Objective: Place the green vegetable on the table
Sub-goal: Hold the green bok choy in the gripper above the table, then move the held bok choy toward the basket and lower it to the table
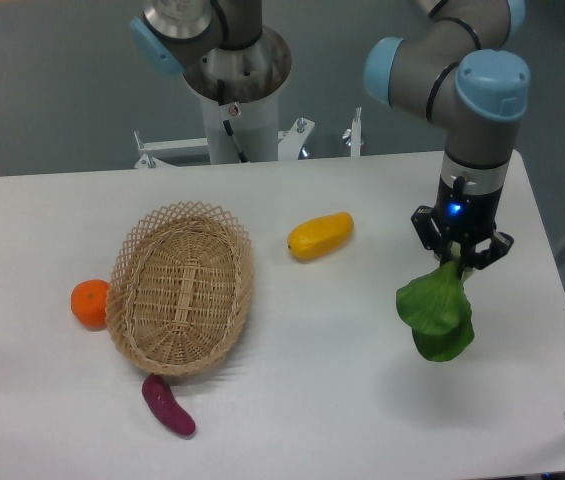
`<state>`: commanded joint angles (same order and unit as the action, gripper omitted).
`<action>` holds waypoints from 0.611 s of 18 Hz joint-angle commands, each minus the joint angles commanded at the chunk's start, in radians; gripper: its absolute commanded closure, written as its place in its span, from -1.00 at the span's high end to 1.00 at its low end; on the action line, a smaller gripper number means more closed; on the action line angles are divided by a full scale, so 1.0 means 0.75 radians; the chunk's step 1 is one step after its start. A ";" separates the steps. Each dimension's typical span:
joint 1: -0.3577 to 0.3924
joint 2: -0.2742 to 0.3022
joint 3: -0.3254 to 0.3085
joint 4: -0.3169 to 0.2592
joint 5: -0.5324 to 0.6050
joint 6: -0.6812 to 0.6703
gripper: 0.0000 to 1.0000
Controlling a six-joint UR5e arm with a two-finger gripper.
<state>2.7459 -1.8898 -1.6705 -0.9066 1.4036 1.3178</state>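
Your gripper [459,262] is clamped on the stem end of the green vegetable [436,314], whose leaves hang straight below the fingers over the right part of the table [342,360]. Step in hand, as judged: carry and lowering. The leaf tips are clear of the surface. Next, descend until the leaves rest, then release. The yellow vegetable [320,235] lies well to the tool's left.

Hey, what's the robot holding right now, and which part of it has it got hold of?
The tool is holding the green vegetable by its upper, stem end; the leaves hang down below over the table.
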 joint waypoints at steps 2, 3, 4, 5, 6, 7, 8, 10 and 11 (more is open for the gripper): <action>-0.016 -0.010 0.004 0.010 0.002 -0.027 -0.50; -0.029 -0.018 -0.002 0.028 0.002 -0.055 -0.50; -0.049 -0.029 0.000 0.043 0.002 -0.102 -0.50; -0.063 -0.043 0.006 0.053 0.002 -0.151 -0.50; -0.074 -0.061 0.006 0.061 0.002 -0.194 -0.50; -0.092 -0.082 0.010 0.082 0.002 -0.231 -0.50; -0.122 -0.096 0.012 0.108 0.002 -0.282 -0.50; -0.170 -0.131 0.010 0.149 0.004 -0.401 -0.50; -0.192 -0.141 0.004 0.184 0.006 -0.431 -0.50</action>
<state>2.6018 -1.9956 -1.6674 -0.7688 1.4082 0.9943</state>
